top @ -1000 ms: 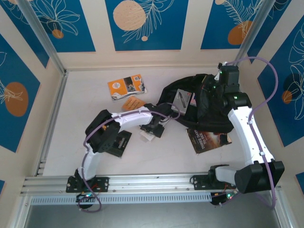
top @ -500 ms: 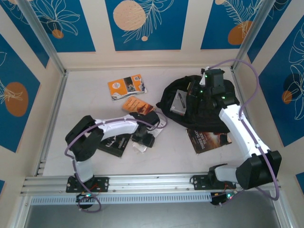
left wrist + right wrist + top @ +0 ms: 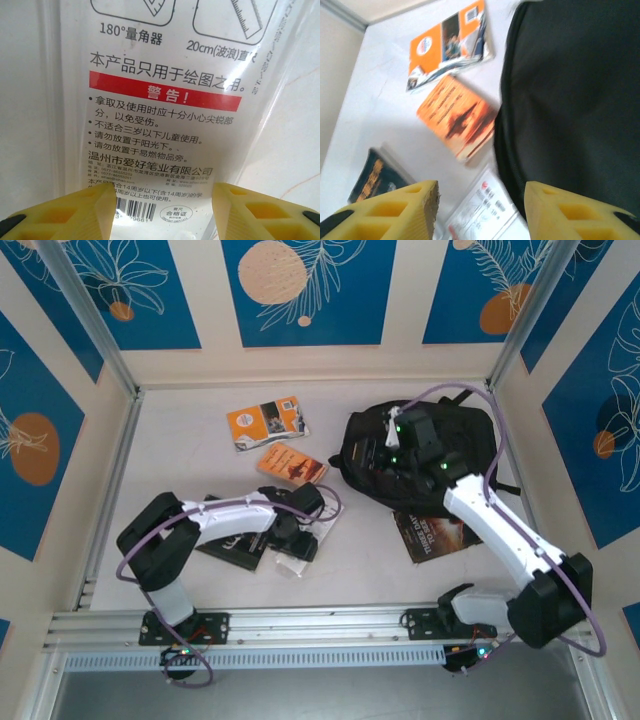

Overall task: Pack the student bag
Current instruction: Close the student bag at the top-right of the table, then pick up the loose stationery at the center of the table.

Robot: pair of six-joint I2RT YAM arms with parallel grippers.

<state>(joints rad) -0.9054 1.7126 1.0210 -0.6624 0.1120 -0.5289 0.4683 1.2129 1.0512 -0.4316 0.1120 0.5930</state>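
Your right gripper (image 3: 481, 210) gapes empty over the student bag (image 3: 570, 100), tabletop's (image 3: 190, 480) far-right corner; left gripper (image 3: 162, 207) straddles a clear packet (image 3: 160, 110), jaws seemingly loose.

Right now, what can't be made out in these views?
Top view: the right arm covers the student bag opening; the right wrist view blurs it.
Left wrist view: edges cut off the packet; whether the left gripper touches it, too close to tell.
Top view: dark book title too small, left arm overlapping.
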